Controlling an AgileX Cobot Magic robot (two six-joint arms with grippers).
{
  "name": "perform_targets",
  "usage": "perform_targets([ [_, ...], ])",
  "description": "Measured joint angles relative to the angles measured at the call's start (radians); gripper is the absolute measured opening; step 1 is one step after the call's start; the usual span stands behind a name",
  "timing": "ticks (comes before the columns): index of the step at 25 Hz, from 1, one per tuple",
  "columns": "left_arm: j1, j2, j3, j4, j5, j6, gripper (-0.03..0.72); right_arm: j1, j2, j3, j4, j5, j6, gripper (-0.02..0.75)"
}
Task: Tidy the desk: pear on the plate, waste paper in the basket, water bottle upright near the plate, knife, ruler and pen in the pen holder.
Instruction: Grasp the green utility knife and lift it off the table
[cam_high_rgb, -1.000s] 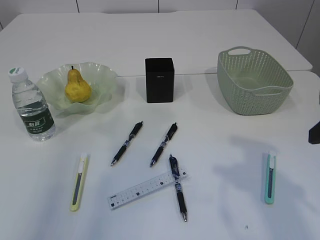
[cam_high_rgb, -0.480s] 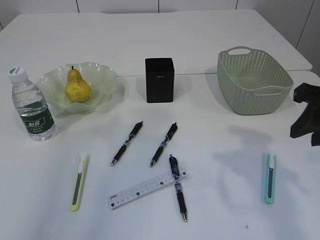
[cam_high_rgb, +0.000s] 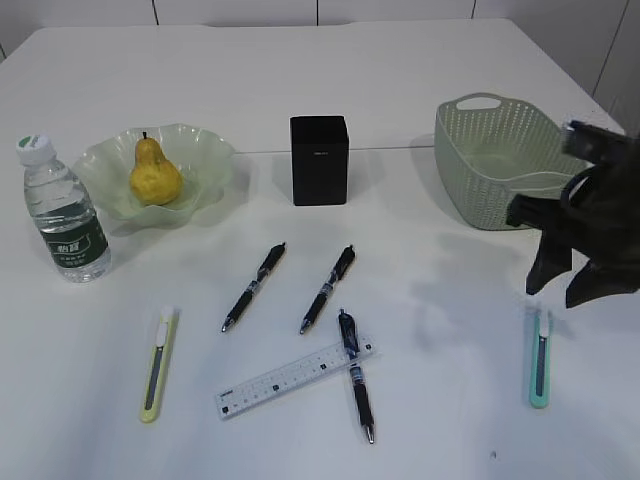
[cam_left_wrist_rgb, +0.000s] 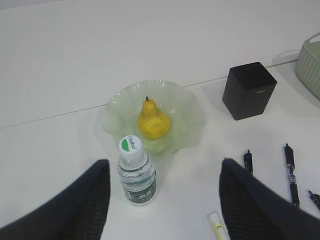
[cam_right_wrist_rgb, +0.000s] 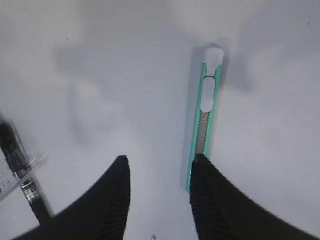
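Note:
The yellow pear (cam_high_rgb: 154, 175) lies on the pale green plate (cam_high_rgb: 205, 160), also in the left wrist view (cam_left_wrist_rgb: 152, 121). The water bottle (cam_high_rgb: 64, 213) stands upright left of the plate. The black pen holder (cam_high_rgb: 319, 160) stands mid-desk; the sage basket (cam_high_rgb: 505, 160) is right of it. Three pens (cam_high_rgb: 254, 285) (cam_high_rgb: 327, 289) (cam_high_rgb: 354, 373), the ruler (cam_high_rgb: 295, 378), a yellow-green knife (cam_high_rgb: 157, 363) and a teal knife (cam_high_rgb: 540, 355) lie on the desk. My right gripper (cam_high_rgb: 562, 287) is open above the teal knife (cam_right_wrist_rgb: 206, 118). My left gripper (cam_left_wrist_rgb: 162, 172) is open, tilted toward the bottle (cam_left_wrist_rgb: 136, 171). No waste paper shows.
The white desk (cam_high_rgb: 450, 400) has a seam running behind the pen holder. In the right wrist view the ruler's end and a pen (cam_right_wrist_rgb: 20, 172) show at the left edge. The basket's rim (cam_left_wrist_rgb: 311, 60) shows at the right of the left wrist view.
My right arm has come in from the right edge, moving left and forward over the teal knife. Nothing on the desk has moved.

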Motion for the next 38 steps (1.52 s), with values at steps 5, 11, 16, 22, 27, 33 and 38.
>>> perform_targets([
  [5, 0.000, 0.000, 0.000, 0.000, 0.002, 0.000, 0.478, 0.000, 0.089, -0.002, -0.012, 0.000, 0.046, 0.332],
  [11, 0.000, 0.000, 0.000, 0.000, 0.002, 0.000, 0.478, 0.000, 0.151, -0.007, -0.052, -0.028, 0.083, 0.332],
  [16, 0.000, 0.000, 0.000, 0.000, 0.002, 0.000, 0.478, 0.000, 0.187, -0.024, -0.094, -0.039, 0.123, 0.332],
  [22, 0.000, 0.000, 0.000, 0.004, 0.002, 0.000, 0.478, 0.000, 0.236, -0.075, -0.096, -0.042, 0.132, 0.332],
  [27, 0.000, 0.000, 0.000, 0.006, -0.004, 0.000, 0.477, 0.000, 0.277, -0.097, -0.096, -0.019, 0.132, 0.332],
  [33, 0.000, 0.000, 0.000, 0.010, -0.006, 0.000, 0.477, 0.000, 0.292, -0.097, -0.099, -0.002, 0.134, 0.332],
  [38, 0.000, 0.002, 0.000, 0.011, -0.006, 0.000, 0.477, 0.000, 0.294, -0.097, -0.114, 0.005, 0.137, 0.332],
])
